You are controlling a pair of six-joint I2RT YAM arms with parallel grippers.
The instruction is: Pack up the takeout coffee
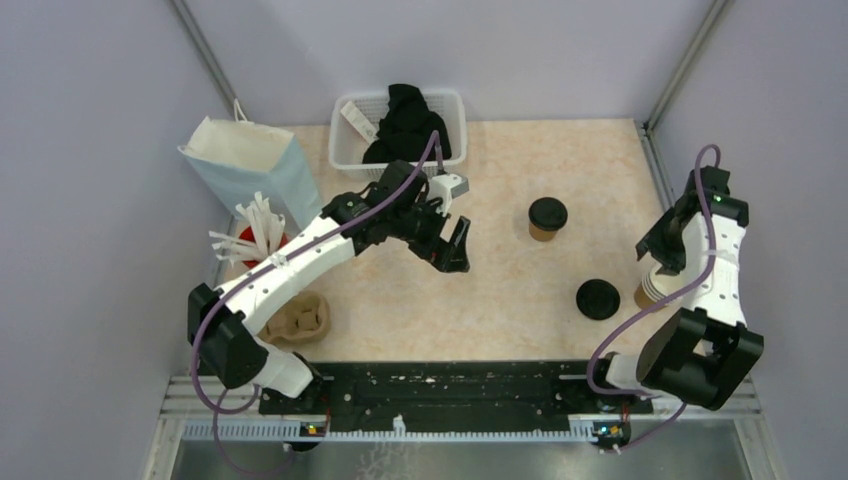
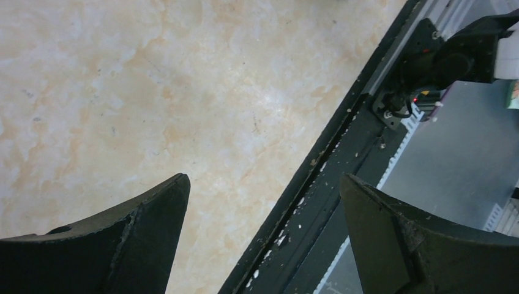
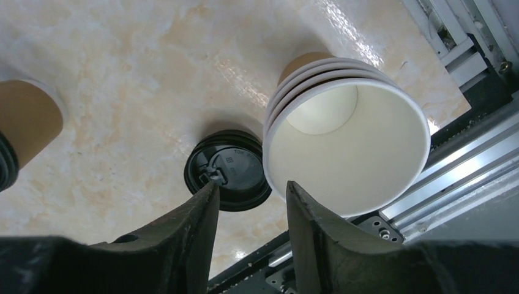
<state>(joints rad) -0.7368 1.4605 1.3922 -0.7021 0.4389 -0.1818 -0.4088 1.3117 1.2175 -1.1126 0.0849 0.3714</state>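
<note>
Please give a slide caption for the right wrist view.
Right gripper at the rim of stacked brown paper cups, white inside, beside a round black plastic lid on the marbled table.

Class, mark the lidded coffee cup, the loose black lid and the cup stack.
lidded coffee cup (image 1: 547, 213), top view, on its lid.
loose black lid (image 3: 232, 159), right wrist view, its centre.
cup stack (image 3: 355, 165), right wrist view, inner wall.
</note>
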